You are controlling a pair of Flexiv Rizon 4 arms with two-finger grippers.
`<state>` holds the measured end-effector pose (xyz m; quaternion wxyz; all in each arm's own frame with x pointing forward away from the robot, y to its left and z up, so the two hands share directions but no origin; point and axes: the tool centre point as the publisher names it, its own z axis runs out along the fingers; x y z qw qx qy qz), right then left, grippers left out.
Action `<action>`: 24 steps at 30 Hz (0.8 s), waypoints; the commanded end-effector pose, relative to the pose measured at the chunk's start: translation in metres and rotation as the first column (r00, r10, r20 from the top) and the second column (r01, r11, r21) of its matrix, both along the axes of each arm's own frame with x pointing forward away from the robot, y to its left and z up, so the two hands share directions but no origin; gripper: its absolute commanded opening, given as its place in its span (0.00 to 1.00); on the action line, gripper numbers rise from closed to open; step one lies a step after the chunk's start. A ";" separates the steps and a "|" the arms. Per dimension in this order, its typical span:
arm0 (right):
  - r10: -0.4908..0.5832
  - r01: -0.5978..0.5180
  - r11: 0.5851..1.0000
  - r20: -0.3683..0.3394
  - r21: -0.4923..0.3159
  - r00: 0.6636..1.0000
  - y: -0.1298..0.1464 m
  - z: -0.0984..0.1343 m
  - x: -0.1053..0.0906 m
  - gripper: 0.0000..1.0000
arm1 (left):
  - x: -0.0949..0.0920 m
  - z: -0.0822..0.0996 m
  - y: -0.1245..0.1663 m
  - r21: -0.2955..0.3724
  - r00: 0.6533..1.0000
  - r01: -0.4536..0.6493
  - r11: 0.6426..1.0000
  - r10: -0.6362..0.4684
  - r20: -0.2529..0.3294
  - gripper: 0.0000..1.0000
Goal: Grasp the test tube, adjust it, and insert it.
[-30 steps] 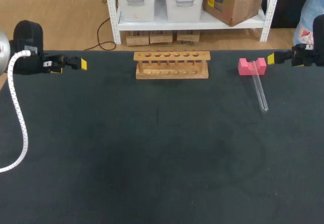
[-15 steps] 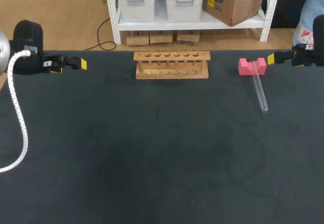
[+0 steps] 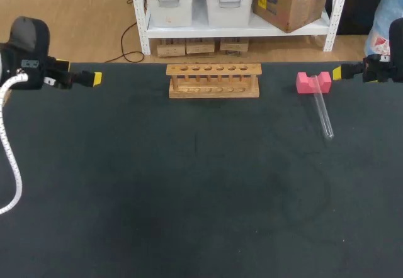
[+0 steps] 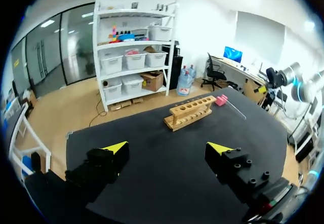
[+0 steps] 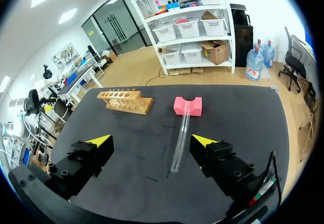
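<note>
On the right of the surface, around 2 o'clock from its centre in the head view, lies the test tube. Its far end rests in the notch of the pink block, and its long axis runs roughly 12 to 6. The right jaws, spread and empty, hang near its 1 o'clock. The wooden rack stands well apart at the tube's 10. The left jaws, also spread, sit far off at 9, so the right jaws look better placed to grasp.
</note>
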<state>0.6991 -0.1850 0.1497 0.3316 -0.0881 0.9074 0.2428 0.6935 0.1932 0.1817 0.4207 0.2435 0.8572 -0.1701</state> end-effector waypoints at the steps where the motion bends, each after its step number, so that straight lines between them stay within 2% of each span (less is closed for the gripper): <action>1: -0.001 0.001 1.000 -0.001 -0.001 1.000 0.000 0.000 0.000 1.00 | -0.005 -0.005 0.011 -0.239 0.906 0.391 0.889 -0.327 0.268 1.00; 5: -0.001 0.001 1.000 -0.001 -0.001 1.000 0.000 0.000 0.000 1.00 | -0.005 -0.002 0.011 -0.248 0.834 0.530 0.811 -0.444 0.328 1.00; 8: -0.001 0.001 1.000 -0.001 -0.001 1.000 0.000 0.000 0.000 1.00 | -0.004 -0.003 0.013 -0.230 0.780 0.605 0.763 -0.510 0.362 1.00; 9: -0.001 0.001 1.000 -0.001 -0.001 1.000 0.000 0.000 0.000 1.00 | -0.002 -0.004 0.013 -0.212 0.770 0.615 0.759 -0.521 0.369 1.00; 14: -0.001 0.001 1.000 -0.001 -0.001 1.000 0.000 0.000 0.000 1.00 | 0.009 -0.015 0.015 -0.213 0.725 0.669 0.712 -0.563 0.395 1.00; 18: -0.001 0.001 1.000 -0.001 -0.001 1.000 0.000 0.000 0.000 1.00 | 0.021 -0.030 0.014 -0.165 0.679 0.709 0.686 -0.601 0.422 1.00; 24: -0.001 0.001 1.000 -0.001 -0.001 1.000 0.000 0.000 0.000 1.00 | 0.040 -0.047 0.006 -0.133 0.654 0.723 0.678 -0.610 0.446 1.00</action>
